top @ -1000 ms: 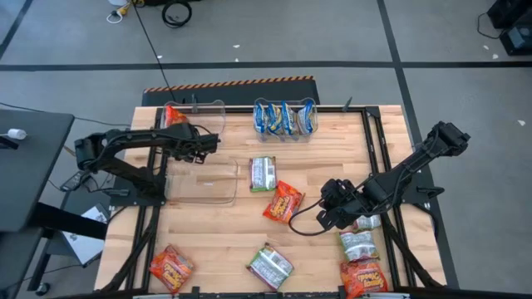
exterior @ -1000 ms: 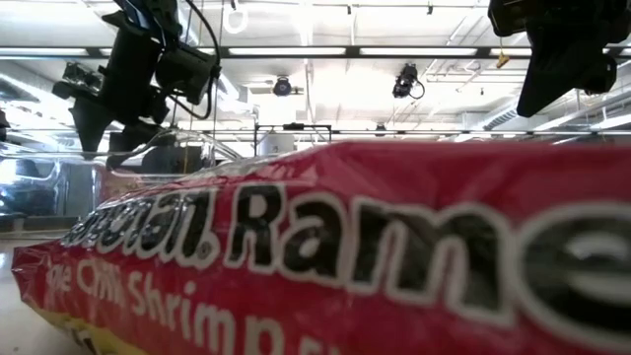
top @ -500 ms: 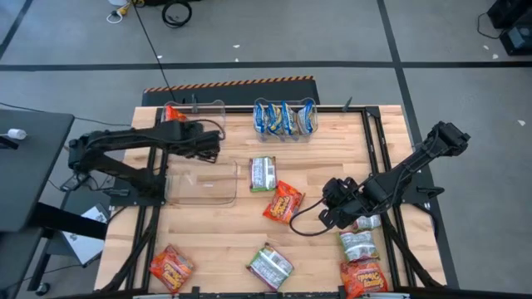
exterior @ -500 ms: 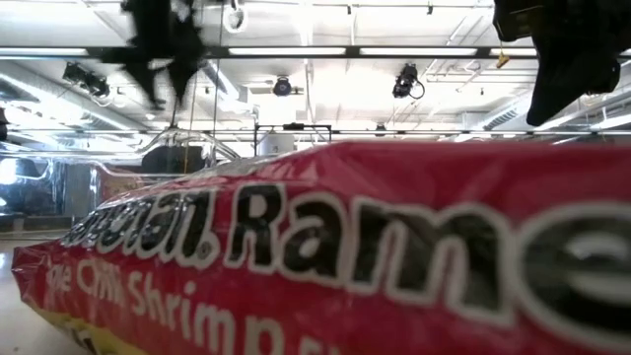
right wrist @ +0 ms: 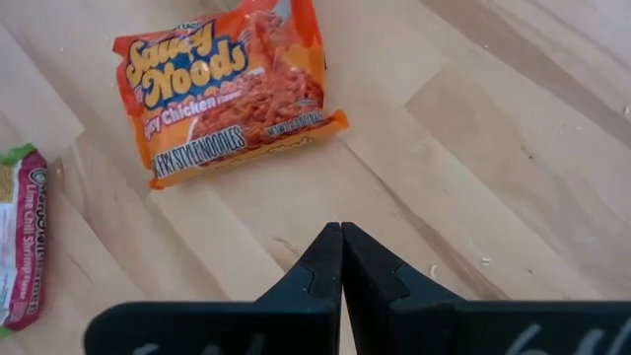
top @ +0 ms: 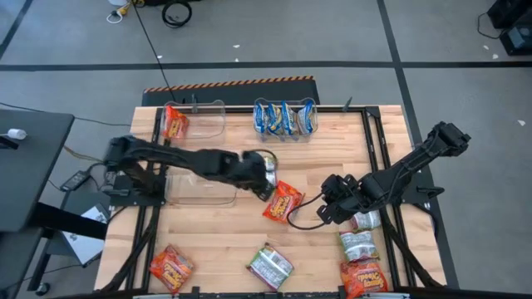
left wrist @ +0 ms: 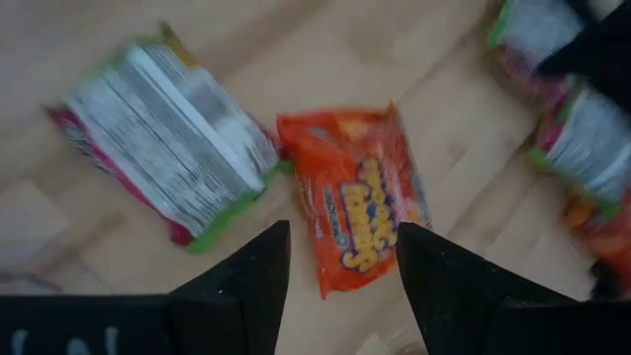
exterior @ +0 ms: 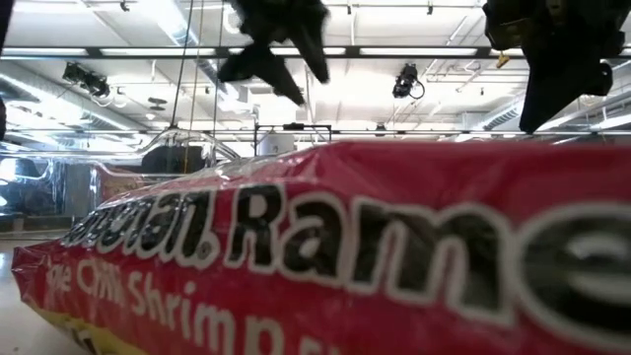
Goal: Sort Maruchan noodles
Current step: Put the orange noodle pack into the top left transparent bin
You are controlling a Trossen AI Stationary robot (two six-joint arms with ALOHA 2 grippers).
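Note:
My left gripper hangs open above the table's middle. Its fingers stand over an orange noodle packet without touching it. A green-and-white packet lies flat beside the orange one, mostly hidden under that arm in the high view. My right gripper is shut, holds nothing, and hovers right of the same orange packet. More packets lie flat near the front edge: orange, green, green, orange.
At the far edge a clear bin holds one orange packet, and another bin holds blue packets. A clear bin with nothing in it sits under my left arm. A red packet fills the low view.
My left gripper has swung from the far-left bin toward the table's middle and right, tipping to point less steeply down, and now hangs over the green and orange packets. No packet has moved.

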